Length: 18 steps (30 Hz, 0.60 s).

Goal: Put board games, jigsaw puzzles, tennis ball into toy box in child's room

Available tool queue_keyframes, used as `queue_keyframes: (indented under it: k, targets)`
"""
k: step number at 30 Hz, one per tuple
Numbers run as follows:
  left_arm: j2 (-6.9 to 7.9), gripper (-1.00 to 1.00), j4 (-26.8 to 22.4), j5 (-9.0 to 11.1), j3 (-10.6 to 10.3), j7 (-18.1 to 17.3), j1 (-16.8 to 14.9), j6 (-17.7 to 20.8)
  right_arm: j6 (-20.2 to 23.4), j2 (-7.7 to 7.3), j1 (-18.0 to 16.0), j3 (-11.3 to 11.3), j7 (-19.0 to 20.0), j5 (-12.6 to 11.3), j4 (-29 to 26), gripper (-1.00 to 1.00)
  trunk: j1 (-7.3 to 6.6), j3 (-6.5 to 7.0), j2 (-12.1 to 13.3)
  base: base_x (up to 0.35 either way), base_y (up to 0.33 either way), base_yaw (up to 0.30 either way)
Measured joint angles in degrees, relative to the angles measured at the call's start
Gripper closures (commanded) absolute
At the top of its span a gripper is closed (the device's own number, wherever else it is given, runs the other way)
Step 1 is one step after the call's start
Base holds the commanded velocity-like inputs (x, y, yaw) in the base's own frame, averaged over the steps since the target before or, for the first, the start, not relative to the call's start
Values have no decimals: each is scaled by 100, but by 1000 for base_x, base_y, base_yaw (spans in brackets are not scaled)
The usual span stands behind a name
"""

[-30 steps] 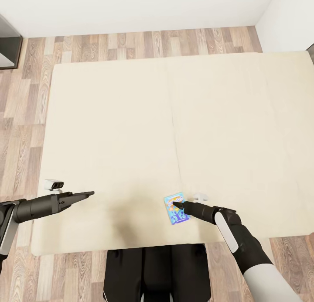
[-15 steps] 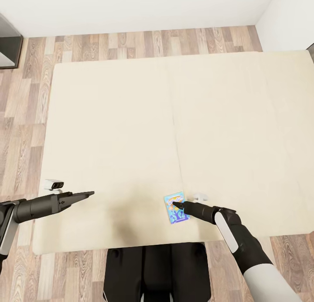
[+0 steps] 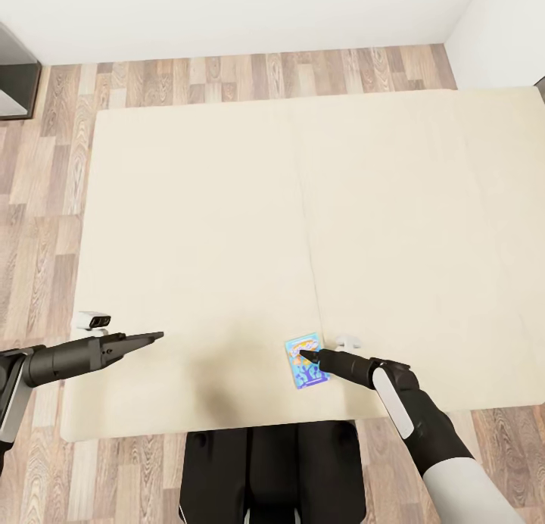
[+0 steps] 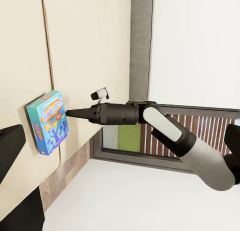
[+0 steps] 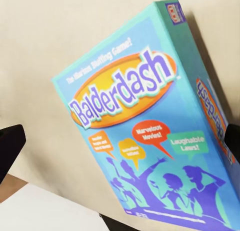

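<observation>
A blue Balderdash board game (image 3: pixel 307 365) is held above the cream bed (image 3: pixel 227 206), close to its near edge. My right gripper (image 3: pixel 306 353) holds the game, its fingers wide apart. In the right wrist view the game (image 5: pixel 145 136) sits between the two dark fingers (image 5: pixel 10 146), held. My left gripper (image 3: pixel 157 334) is open over bare bedding well to the left, holding nothing. The left wrist view looks across at the game (image 4: pixel 47 122) and the right gripper (image 4: pixel 69 112) pointing at it. The toy box, puzzles and tennis ball are out of view.
Wooden floor (image 3: pixel 45 206) runs along the bed's left and far sides. A dark piece of furniture (image 3: pixel 15 85) stands at the far left. White walls (image 3: pixel 227 9) close off the back and the right corner.
The whole picture has shifted slightly, so the camera moved a little. Both grippers and the board game hold their places.
</observation>
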Motion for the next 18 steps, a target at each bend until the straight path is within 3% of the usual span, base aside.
queue_keyframes:
  k: [18]
  targets:
    - [3, -100, -1, 0, 0, 0, 0, 0, 8, 1, 0, -7, -7, 3, 0, -100, 0, 0, 0, 0, 25, 0]
